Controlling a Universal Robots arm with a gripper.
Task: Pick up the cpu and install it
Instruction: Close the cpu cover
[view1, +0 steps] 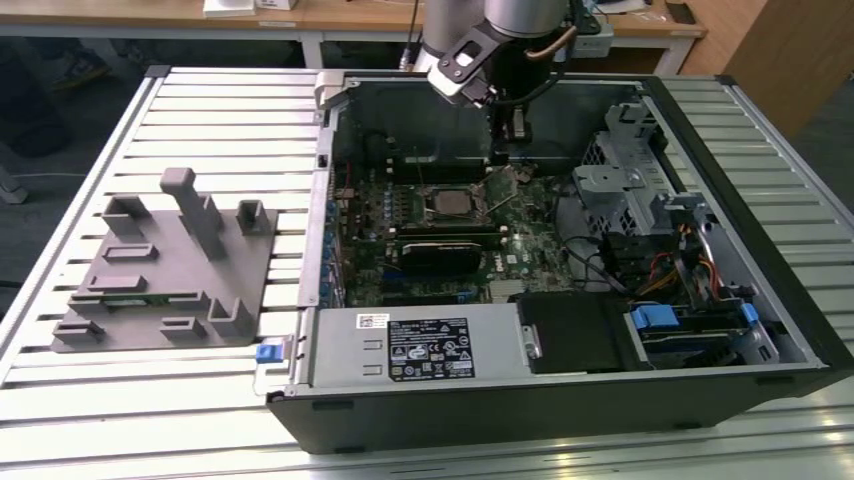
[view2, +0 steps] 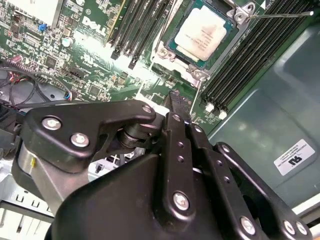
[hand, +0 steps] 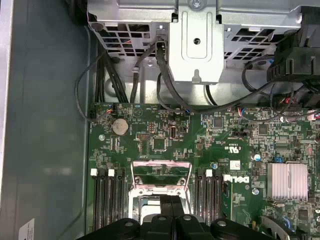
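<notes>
The gripper (view2: 174, 96) points down inside the open computer case (view1: 534, 415). Its two black fingers (hand: 165, 202) are pressed flat together with nothing between them. The fingertips sit close over the green motherboard (hand: 150, 130), near one corner of the socket (view2: 239, 15); I cannot tell whether they touch the board. The cpu (view2: 202, 32) lies flat in that socket, silver top up, apart from the fingers (a thin wire lever (view2: 280, 15) juts out from the socket's corner). Black memory slots (view2: 250, 60) flank the socket on both sides.

In the exterior view the arm (view1: 514, 20) comes down steeply from the far edge. There the gripper stands just to the exterior view's right of the socket. Past the board sit a metal drive cage (hand: 195, 45) and looping cables (hand: 100, 75).

The case lies on its side on a pale slatted table (view1: 200, 110). A grey plastic tray (view1: 160, 270) rests well apart, to the exterior view's left. A wooden desk (view1: 334, 15) stands behind.
</notes>
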